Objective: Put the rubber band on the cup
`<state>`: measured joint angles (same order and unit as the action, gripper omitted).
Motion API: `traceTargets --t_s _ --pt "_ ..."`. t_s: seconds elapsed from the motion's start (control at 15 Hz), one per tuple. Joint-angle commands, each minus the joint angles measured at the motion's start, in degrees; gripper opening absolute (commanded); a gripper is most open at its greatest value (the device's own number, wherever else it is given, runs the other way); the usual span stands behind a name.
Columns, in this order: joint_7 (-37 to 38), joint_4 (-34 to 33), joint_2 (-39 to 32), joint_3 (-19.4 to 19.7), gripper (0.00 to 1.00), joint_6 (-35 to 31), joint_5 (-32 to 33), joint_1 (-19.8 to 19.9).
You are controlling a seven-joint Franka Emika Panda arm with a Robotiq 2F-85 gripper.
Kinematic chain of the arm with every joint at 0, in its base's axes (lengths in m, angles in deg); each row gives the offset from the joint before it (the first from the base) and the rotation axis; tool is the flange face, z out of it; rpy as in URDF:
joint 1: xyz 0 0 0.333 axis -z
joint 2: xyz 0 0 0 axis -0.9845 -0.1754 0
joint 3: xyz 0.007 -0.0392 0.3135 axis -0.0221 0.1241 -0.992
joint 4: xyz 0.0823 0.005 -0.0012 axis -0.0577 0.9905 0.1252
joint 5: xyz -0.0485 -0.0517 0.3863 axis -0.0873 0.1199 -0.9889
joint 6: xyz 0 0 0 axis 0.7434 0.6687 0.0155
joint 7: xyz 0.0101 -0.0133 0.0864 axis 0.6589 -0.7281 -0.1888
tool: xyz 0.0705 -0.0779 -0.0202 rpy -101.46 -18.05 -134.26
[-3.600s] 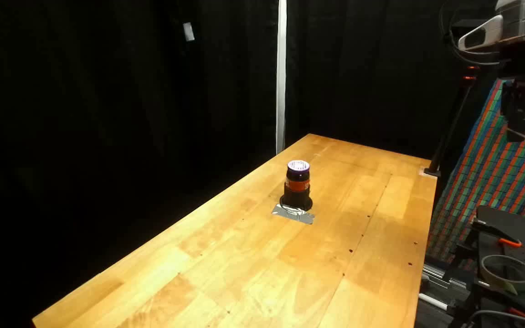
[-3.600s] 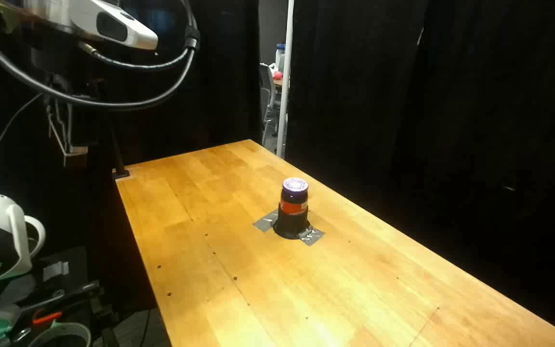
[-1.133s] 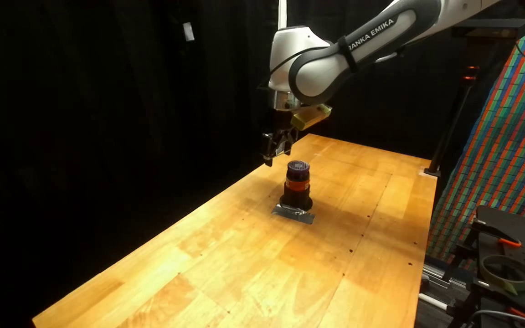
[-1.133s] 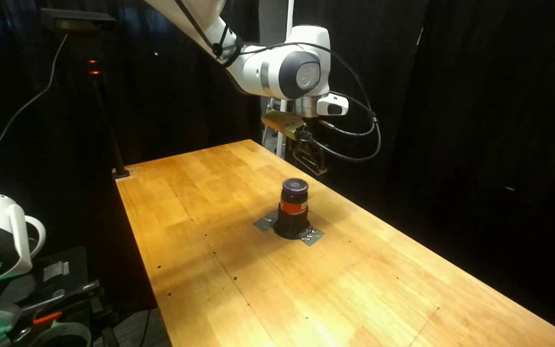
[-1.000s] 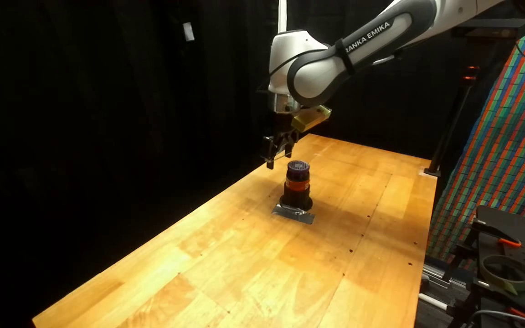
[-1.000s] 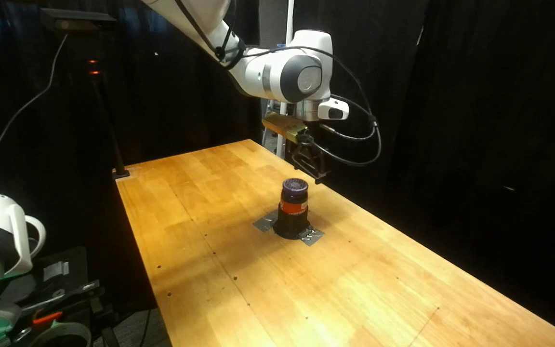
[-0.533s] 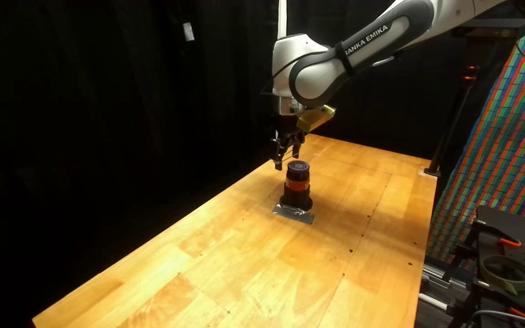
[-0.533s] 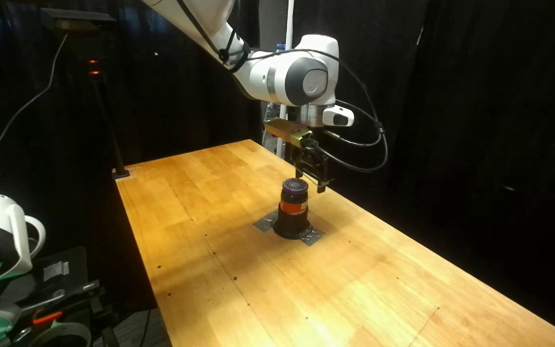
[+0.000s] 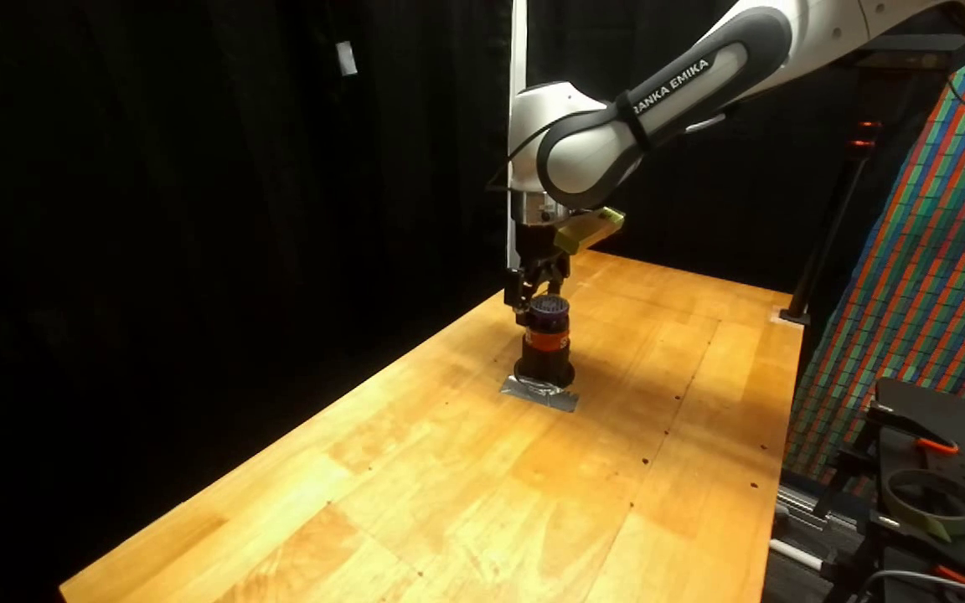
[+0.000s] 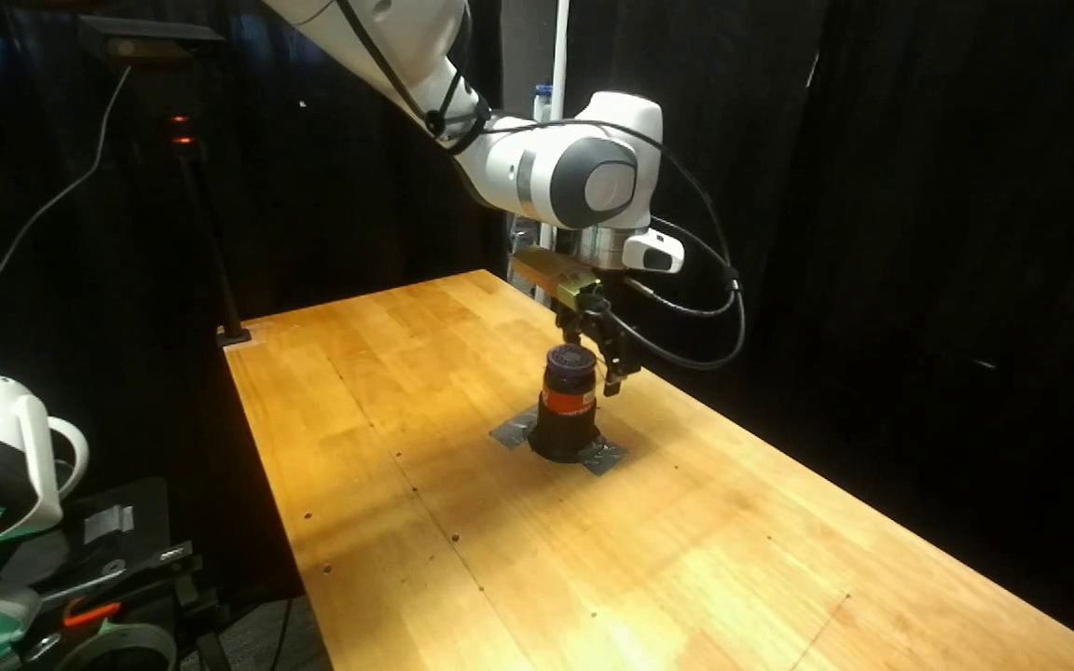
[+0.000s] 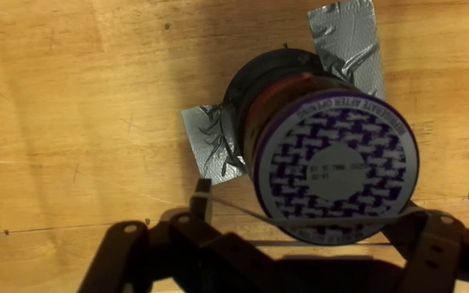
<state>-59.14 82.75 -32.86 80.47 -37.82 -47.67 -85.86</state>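
The cup point(image 9: 547, 342) is a squat cylinder with a dark base, an orange-red middle and a purple patterned lid. It stands upright on the wooden table in both exterior views point(image 10: 569, 403); its lid is right of the wrist view's middle point(image 11: 336, 162). My gripper point(image 11: 303, 209) is open beside the lid at lid height, also in both exterior views point(image 9: 539, 303) point(image 10: 593, 363). A pale rubber band point(image 11: 340, 221) is stretched around the two fingers. One strand crosses over the lid's near edge and bends at its left rim. The other strand is partly hidden at the lid's lower edge.
Grey tape strips point(image 11: 352, 44) fix the cup's base to the table point(image 9: 449, 502); they also show in both exterior views point(image 9: 541, 394) point(image 10: 604, 457). A dark pole stands at the table's corner point(image 10: 234, 336). Beyond the table's edge is a dark cart point(image 9: 943, 398) with tools.
The arm has come into view over the table since the oldest frames. Since then my gripper has moved down and closer to the cup, bringing the band to the lid. The cup has not moved.
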Motion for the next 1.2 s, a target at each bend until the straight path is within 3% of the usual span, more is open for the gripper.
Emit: traceTargets --t_s 0.0,1.13 --pt "-1.8 4.8 2.7 -0.2 1.00 -2.4 -2.9 0.6" --pt "-1.8 32.6 18.0 -0.5 1.00 -19.5 -5.6 0.9"
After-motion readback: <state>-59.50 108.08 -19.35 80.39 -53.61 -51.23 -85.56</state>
